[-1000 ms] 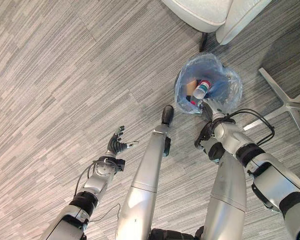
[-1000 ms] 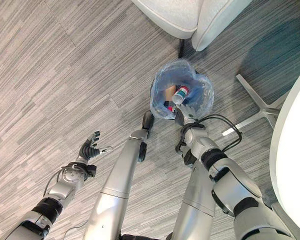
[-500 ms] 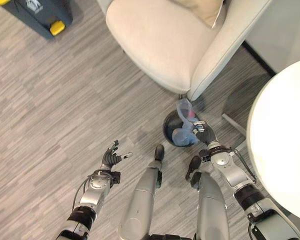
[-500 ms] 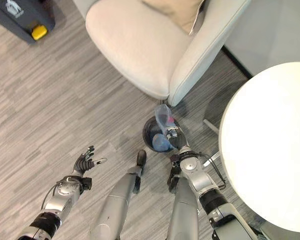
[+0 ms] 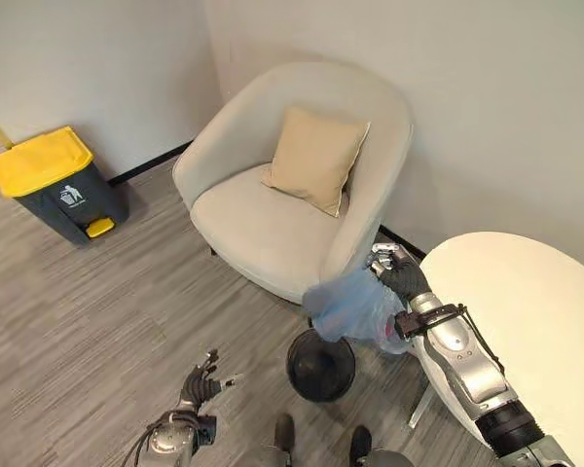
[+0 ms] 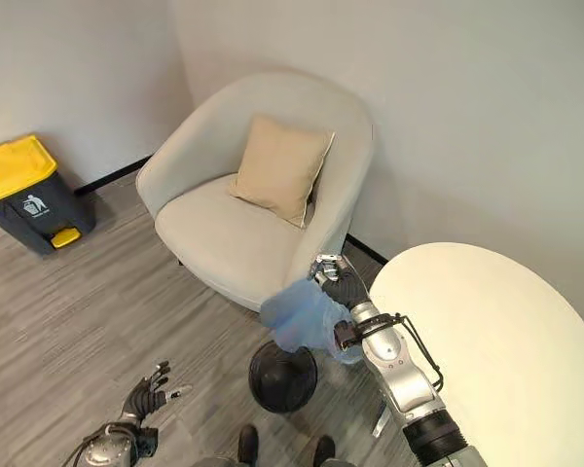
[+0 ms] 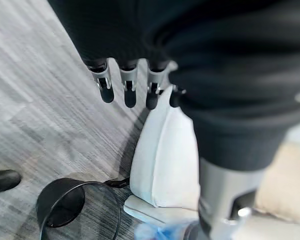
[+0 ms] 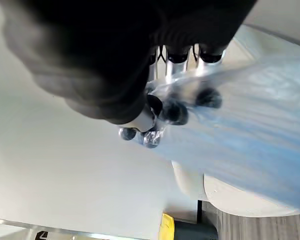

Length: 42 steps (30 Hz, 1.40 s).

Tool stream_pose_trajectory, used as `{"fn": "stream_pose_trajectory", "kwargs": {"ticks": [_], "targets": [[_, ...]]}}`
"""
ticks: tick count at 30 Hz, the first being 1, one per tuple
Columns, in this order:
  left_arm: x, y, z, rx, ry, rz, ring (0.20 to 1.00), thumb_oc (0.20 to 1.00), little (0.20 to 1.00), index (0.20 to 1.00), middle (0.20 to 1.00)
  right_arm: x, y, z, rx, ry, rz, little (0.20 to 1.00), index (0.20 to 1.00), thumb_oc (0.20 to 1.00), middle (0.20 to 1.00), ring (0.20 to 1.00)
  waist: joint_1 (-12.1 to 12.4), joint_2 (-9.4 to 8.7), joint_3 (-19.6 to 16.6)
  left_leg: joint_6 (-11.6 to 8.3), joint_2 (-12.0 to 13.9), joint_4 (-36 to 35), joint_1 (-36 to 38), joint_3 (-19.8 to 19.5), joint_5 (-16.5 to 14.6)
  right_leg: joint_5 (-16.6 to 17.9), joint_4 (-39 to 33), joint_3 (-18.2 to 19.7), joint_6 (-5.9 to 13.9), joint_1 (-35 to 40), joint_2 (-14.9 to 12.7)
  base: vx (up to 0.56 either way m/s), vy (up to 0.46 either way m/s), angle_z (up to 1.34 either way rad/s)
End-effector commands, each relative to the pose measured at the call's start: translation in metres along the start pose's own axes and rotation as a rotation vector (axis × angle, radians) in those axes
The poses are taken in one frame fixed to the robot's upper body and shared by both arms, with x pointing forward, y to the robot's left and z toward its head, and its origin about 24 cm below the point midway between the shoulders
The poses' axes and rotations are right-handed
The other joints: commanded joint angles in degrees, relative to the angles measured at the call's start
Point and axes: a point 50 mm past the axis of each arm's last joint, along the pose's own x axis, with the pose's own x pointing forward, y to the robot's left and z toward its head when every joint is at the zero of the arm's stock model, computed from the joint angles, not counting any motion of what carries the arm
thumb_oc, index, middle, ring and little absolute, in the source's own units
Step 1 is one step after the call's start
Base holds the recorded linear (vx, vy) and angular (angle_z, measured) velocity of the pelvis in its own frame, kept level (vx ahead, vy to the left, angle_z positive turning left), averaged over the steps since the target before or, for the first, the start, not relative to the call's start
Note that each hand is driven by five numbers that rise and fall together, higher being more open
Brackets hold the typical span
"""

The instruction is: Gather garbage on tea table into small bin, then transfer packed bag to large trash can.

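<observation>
Right hand [image 5: 401, 276] raised, fingers clenched; left hand [image 5: 200, 381] splayed low.

the room is evenly and brightly lit, soft light from above. the round white surface [image 6: 487, 341] is bright, close to washed out. a soft shadow lies on the grey striped floor [image 5: 97, 311] under the cream upholstered armchair [image 5: 292, 195]. in the wrist views the dark ribbed covers are close and blurred; the translucent blue plastic bag [image 8: 250, 125] is smeared into streaks, with small glints by the dark-tipped fingers [image 8: 175, 112].
</observation>
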Motion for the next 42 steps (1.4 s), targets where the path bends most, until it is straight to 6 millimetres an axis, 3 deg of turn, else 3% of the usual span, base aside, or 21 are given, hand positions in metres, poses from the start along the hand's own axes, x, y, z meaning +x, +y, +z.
{"fn": "stream_pose_trajectory", "kwargs": {"ticks": [1, 2, 3, 4, 6, 8, 10, 12, 13, 16, 17, 18, 19, 21, 24, 25, 29, 35, 42], "targets": [[0.012, 0.008, 0.033, 0.082, -0.13, -0.006, 1.0, 1.0, 1.0, 1.0, 1.0, 0.018, 0.002, 0.049, 0.007, -0.251, 0.027, 0.2, 0.2, 0.2, 0.2, 0.2, 2.25, -1.26, 2.67, -1.39, 0.73, 3.43, -0.93, 0.03, -5.91, -1.25, 4.66, 1.45, 5.25, -3.07, -1.34, -0.18, 0.011, -0.14], [0.012, 0.008, 0.033, 0.082, -0.13, -0.006, 1.0, 1.0, 1.0, 1.0, 1.0, 0.018, 0.002, 0.049, 0.007, -0.251, 0.027, 0.2, 0.2, 0.2, 0.2, 0.2, 2.25, -1.26, 2.67, -1.39, 0.73, 3.43, -0.93, 0.03, -5.91, -1.25, 4.66, 1.45, 5.25, -3.07, -1.34, -0.3, -0.028, -0.24], [0.015, 0.008, 0.049, 0.089, -0.194, -0.01, 1.0, 1.0, 1.0, 1.0, 1.0, 0.019, 0.0, 0.06, -0.018, -0.304, 0.017, 0.2, 0.2, 0.2, 0.2, 0.2, 2.51, -0.37, 2.65, -1.09, 1.58, 4.49, -4.24, -0.8, -3.62, -5.76, 14.22, 6.04, 3.83, -3.47, 2.3, -0.44, -0.12, -0.21], [0.014, 0.007, 0.057, 0.084, -0.227, -0.015, 1.0, 1.0, 1.0, 1.0, 1.0, 0.016, -0.004, 0.06, -0.026, -0.306, -0.006, 0.2, 0.2, 0.2, 0.2, 0.2, 3.02, -0.52, 2.28, -1.29, 1.34, 4.73, -6.86, -2.01, -1.96, -6.97, 15.48, 8.56, 3.41, -2.16, 4.3, -0.5, -0.187, 0.28], [0.013, 0.003, 0.063, 0.081, -0.257, -0.033, 1.0, 1.0, 1.0, 1.0, 1.0, 0.017, -0.004, 0.059, -0.019, -0.302, -0.015, 0.2, 0.2, 0.2, 0.2, 0.2, 4.29, -1.2, 2.05, -2.31, 0.99, 5.73, -10.39, -3.31, -0.05, -10.62, 9.71, 9.42, 0.99, 1.27, 5.73, -0.21, -0.22, 0.82], [0.013, 0.001, 0.068, 0.064, -0.277, -0.036, 1.0, 1.0, 1.0, 1.0, 1.0, 0.018, -0.006, 0.061, -0.011, -0.311, -0.021, 0.2, 0.2, 0.2, 0.2, 0.2, 4.83, -0.8, 2.34, -4.52, 1.75, 6.4, -13.71, -4.46, 2.6, -11.12, 6.24, 9.09, -0.5, 1.37, 7.71, -0.2, -0.19, 0.36], [0.013, -0.002, 0.072, 0.051, -0.292, -0.049, 1.0, 1.0, 1.0, 1.0, 1.0, 0.017, -0.008, 0.061, -0.017, -0.312, -0.033, 0.2, 0.2, 0.2, 0.2, 0.2, 4.94, -0.6, 2.57, -5.51, 1.74, 6.16, -15.24, -4.92, 4.06, -10.83, 2.73, 9.0, -1.17, 2.3, 8.86, -0.22, -0.173, 0.45], [0.011, -0.009, 0.08, 0.048, -0.33, -0.08, 1.0, 1.0, 1.0, 1.0, 1.0, 0.017, -0.013, 0.063, -0.041, -0.317, -0.042, 0.2, 0.2, 0.2, 0.2, 0.2, 4.87, 0.66, 4.15, -8.31, 1.8, 6.61, -18.07, -5.83, 6.3, -9.45, -1.18, 7.32, -1.81, 3.14, 9.76, -0.3, -0.183, 0.52], [0.011, -0.009, 0.08, 0.048, -0.33, -0.079, 1.0, 1.0, 1.0, 1.0, 1.0, 0.018, -0.014, 0.064, -0.042, -0.318, -0.042, 0.2, 0.2, 0.2, 0.2, 0.2, 4.66, 0.76, 4.17, -8.34, 1.77, 6.74, -18.2, -6.05, 6.3, -9.41, -1.25, 7.11, -1.83, 3.17, 9.81, -0.26, -0.067, 0.69], [0.01, -0.015, 0.095, 0.041, -0.393, -0.108, 1.0, 1.0, 1.0, 1.0, 1.0, 0.02, -0.016, 0.065, -0.071, -0.314, -0.036, 0.2, 0.2, 0.2, 0.2, 0.2, 3.68, 0.18, 4.95, -6.95, 1.94, 11.09, -18.27, -3.18, 3.05, -7.2, -2.79, 4.4, -1.62, 2.3, 8.06, -0.25, -0.027, 0.73], [0.007, -0.016, 0.101, 0.06, -0.421, -0.129, 1.0, 1.0, 1.0, 1.0, 1.0, 0.021, -0.015, 0.067, -0.072, -0.319, -0.022, 0.2, 0.2, 0.2, 0.2, 0.2, 3.14, -0.99, 4.81, -5.69, 1.36, 15.53, -16.89, -3.1, -1.2, -5.87, -3.66, 3.41, -1.29, 2.03, 6.41, -0.21, -0.013, 0.48], [0.007, -0.016, 0.101, 0.06, -0.422, -0.129, 1.0, 1.0, 1.0, 1.0, 1.0, 0.021, -0.015, 0.067, -0.072, -0.319, -0.023, 0.2, 0.2, 0.2, 0.2, 0.2, 3.03, -0.93, 4.66, -5.68, 1.37, 15.48, -17.14, -3.21, -1.01, -5.71, -3.73, 3.3, -1.29, 1.83, 6.46, -0.21, -0.004, 0.71], [0.006, -0.019, 0.109, 0.079, -0.457, -0.149, 1.0, 1.0, 1.0, 1.0, 1.0, 0.022, -0.013, 0.069, -0.076, -0.324, -0.004, 0.2, 0.2, 0.2, 0.2, 0.2, 2.09, -2.01, 4.37, -5.04, 1.79, 18.27, -14.26, -2.87, -5.86, -4.91, -3.98, 2.07, -1.18, 1.27, 4.94, -0.14, 0.01, 0.71], [0.005, -0.024, 0.124, 0.103, -0.518, -0.176, 1.0, 1.0, 1.0, 1.0, 1.0, 0.022, -0.015, 0.069, -0.078, -0.321, 0.002, 0.2, 0.2, 0.2, 0.2, 0.2, 0.21, -2.57, 3.49, -5.22, 4.13, 18.36, -9.25, -0.82, -8.93, -4.47, -4.21, -0.31, -1.01, 0.68, 3.62, -0.14, 0.075, 0.5], [0.001, -0.032, 0.142, 0.165, -0.599, -0.215, 1.0, 1.0, 1.0, 1.0, 1.0, 0.02, -0.016, 0.069, -0.078, -0.321, 0.007, 0.2, 0.2, 0.2, 0.2, 0.2, -0.92, -2.02, 1.73, -5.54, 5.08, 11.57, -5.03, 0.4, -8.13, -3.43, -5.0, -2.26, -0.36, 0.74, 3.24, -0.03, 0.124, 0.83], [-0.003, -0.036, 0.154, 0.207, -0.656, -0.231, 1.0, 1.0, 1.0, 1.0, 1.0, 0.021, -0.014, 0.07, -0.071, -0.321, 0.016, 0.2, 0.2, 0.2, 0.2, 0.2, -0.99, -2.25, 1.34, -5.38, 4.35, 9.93, -4.63, -0.42, -8.3, -2.49, -5.27, -2.52, 0.11, 0.49, 2.75, -0.03, 0.132, 0.51], [-0.007, -0.044, 0.165, 0.256, -0.708, -0.281, 1.0, 1.0, 1.0, 1.0, 1.0, 0.024, -0.005, 0.072, -0.049, -0.329, 0.057, 0.2, 0.2, 0.2, 0.2, 0.2, -1.0, -2.85, -0.36, -4.88, 3.51, 5.65, -1.72, 0.4, -7.77, -1.75, -5.83, -2.2, 1.15, 1.12, 2.22, 0.02, 0.121, 0.11], [-0.01, -0.071, 0.202, 0.344, -0.843, -0.354, 1.0, 1.0, 1.0, 1.0, 1.0, 0.033, 0.029, 0.093, 0.012, -0.411, 0.209, 0.2, 0.2, 0.2, 0.2, 0.2, -1.77, -3.42, -3.35, -3.76, 2.44, 0.06, 3.32, 2.41, -6.97, -0.96, -5.85, -0.28, 2.67, 2.45, 1.53, 0.03, 0.119, -0.11], [0.002, -0.085, 0.198, 0.375, -0.793, -0.334, 1.0, 1.0, 1.0, 1.0, 1.0, 0.04, 0.056, 0.115, 0.054, -0.485, 0.303, 0.2, 0.2, 0.2, 0.2, 0.2, -1.69, -3.47, -3.79, -3.11, 2.14, -0.34, 4.74, 3.21, -7.22, -0.68, -5.3, 0.78, 3.17, 2.62, 1.21, 0.02, 0.044, -0.1]]}}
